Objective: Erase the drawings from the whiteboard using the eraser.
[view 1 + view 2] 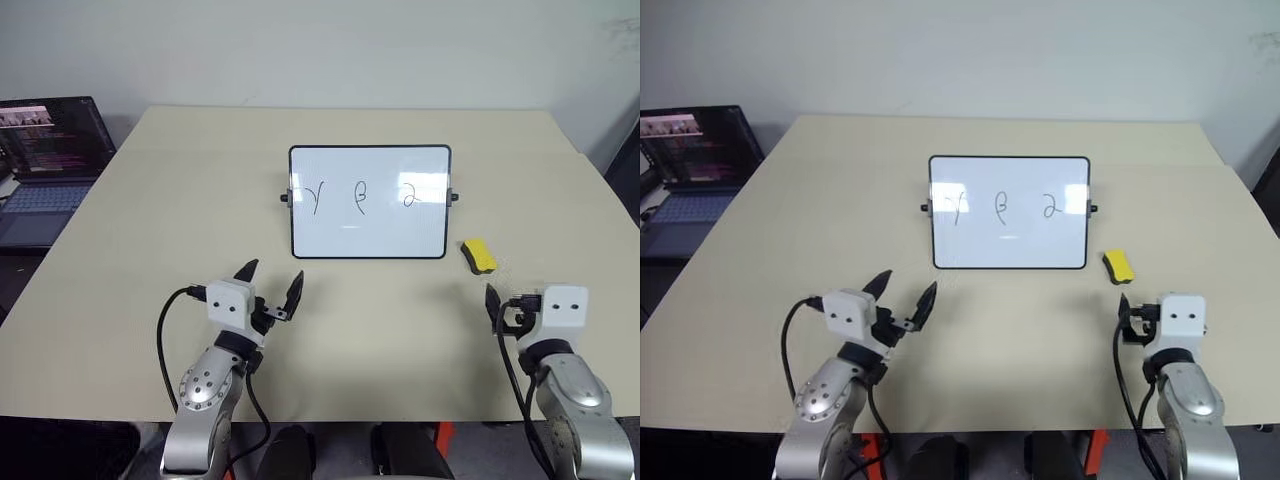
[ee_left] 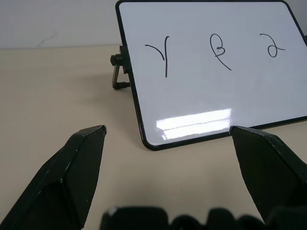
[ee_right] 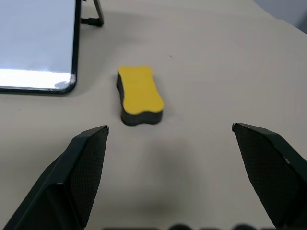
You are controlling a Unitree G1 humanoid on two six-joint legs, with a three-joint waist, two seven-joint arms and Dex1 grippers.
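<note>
Where the beige counter (image 1: 150, 200) runs back toward the wall, the whiteboard (image 1: 370, 235) stands near its middle, leaning back on a small black stand whose leg shows behind its left edge in the left wrist view. Its thin black frame has rounded corners, with a small black knob at each side edge. The drawings (image 1: 361, 197) sit in a row across the upper half of the white surface: three thin black squiggles, one toward the left, one in the middle, one toward the right, with a bright glare band below them.

The eraser (image 1: 478, 255) lies flat on the counter just beside the board's lower right corner, apart from the frame, yellow face up and dark underside against the counter. It holds nothing and nothing rests on it.

The left claw (image 1: 270, 285) hovers over the near part of the counter, in front of the board's left half and well short of it, its two black fingers spread wide with nothing between them. The right claw (image 3: 170, 132) hangs over the near right part of the counter, pointing at the eraser, which lies a little ahead of it and untouched; its fingers are spread wide and empty too.

A dark open laptop (image 1: 50, 150) with a lit screen sits off the counter's far left edge.
</note>
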